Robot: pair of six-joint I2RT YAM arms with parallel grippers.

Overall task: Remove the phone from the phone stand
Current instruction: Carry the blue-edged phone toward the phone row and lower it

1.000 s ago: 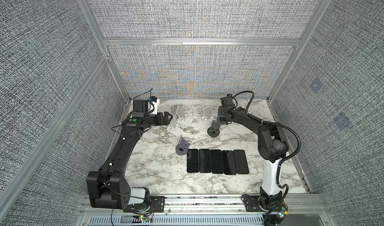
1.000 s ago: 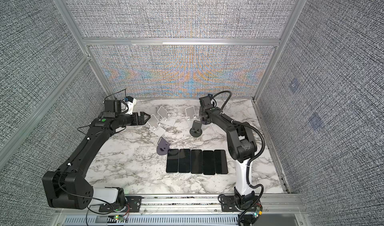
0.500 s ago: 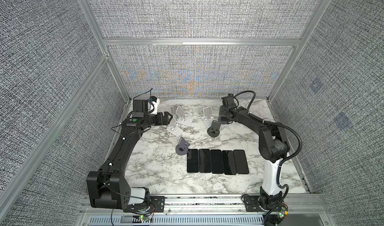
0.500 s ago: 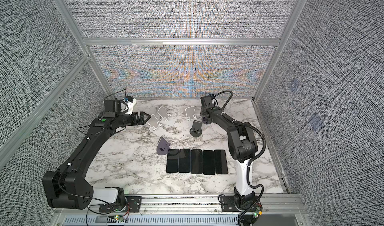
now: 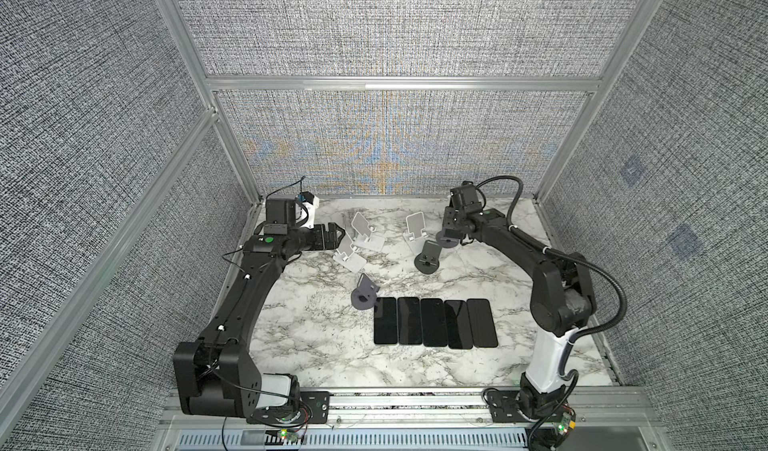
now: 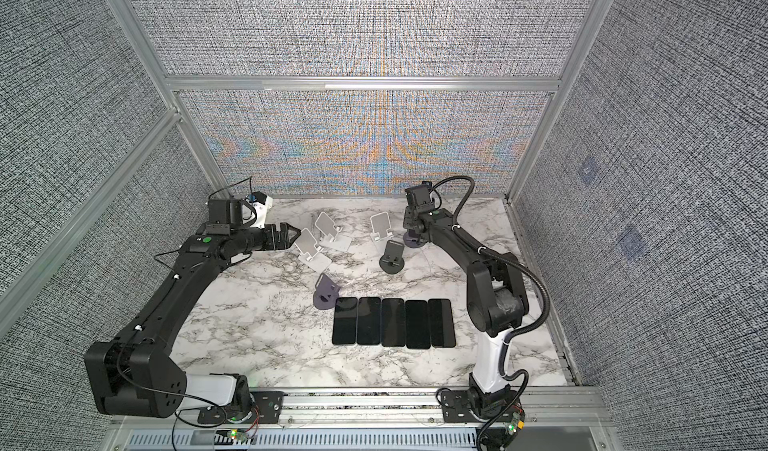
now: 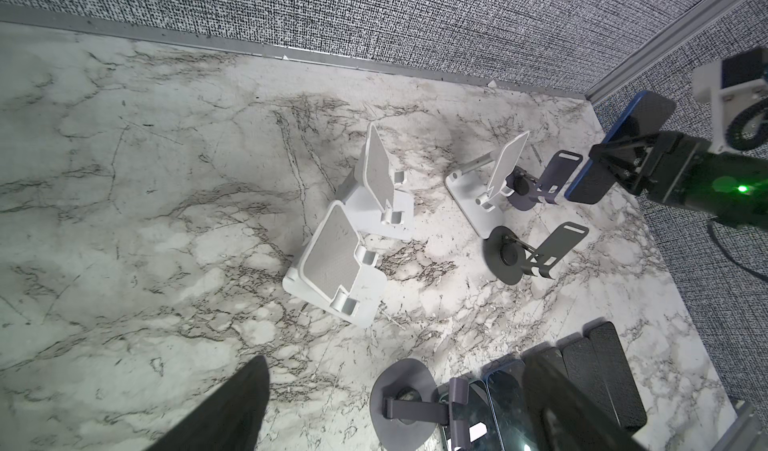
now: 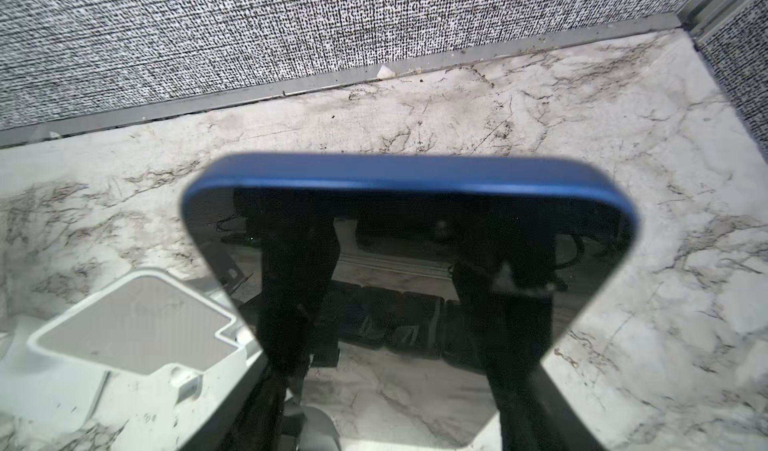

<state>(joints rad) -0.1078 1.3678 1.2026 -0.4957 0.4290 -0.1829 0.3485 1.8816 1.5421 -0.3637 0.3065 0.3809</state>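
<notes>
The blue-rimmed black-glass phone (image 8: 399, 220) is up off the tabletop and tilted. The right end effector (image 7: 602, 160) holds it across its middle with both fingers clamped on it. In the right wrist view the screen fills the space between them. That grip is new: within the last second the fingers drew in onto the phone and stopped. Compared with the top views from a second ago, the right wrist also sits a touch farther toward the back wall. I read this as the grasp made and the lift only beginning.

Just below and beside this end effector stands the dark grey round-based phone stand (image 7: 555, 177). Its slotted back plate shows bare in the left wrist view, so the phone no longer leans on it. The phone's lower end is just beside the stand's lip, though, and I cannot tell whether they still touch. The phone should rise clear before going sideways, or the light stand may be dragged over.

Farther from that end effector, toward the other arm, are a white plastic stand (image 7: 509, 166), a second dark stand (image 7: 507, 262) and two more white ones, all without phones. Toward the robot's bases, a row of five black phones (image 5: 434, 322) lies flat on the marble tabletop (image 5: 316, 345). The left end effector (image 5: 340, 237) hangs beside the white stands with its fingers wide apart, holding nothing, exactly where it was a second ago.
</notes>
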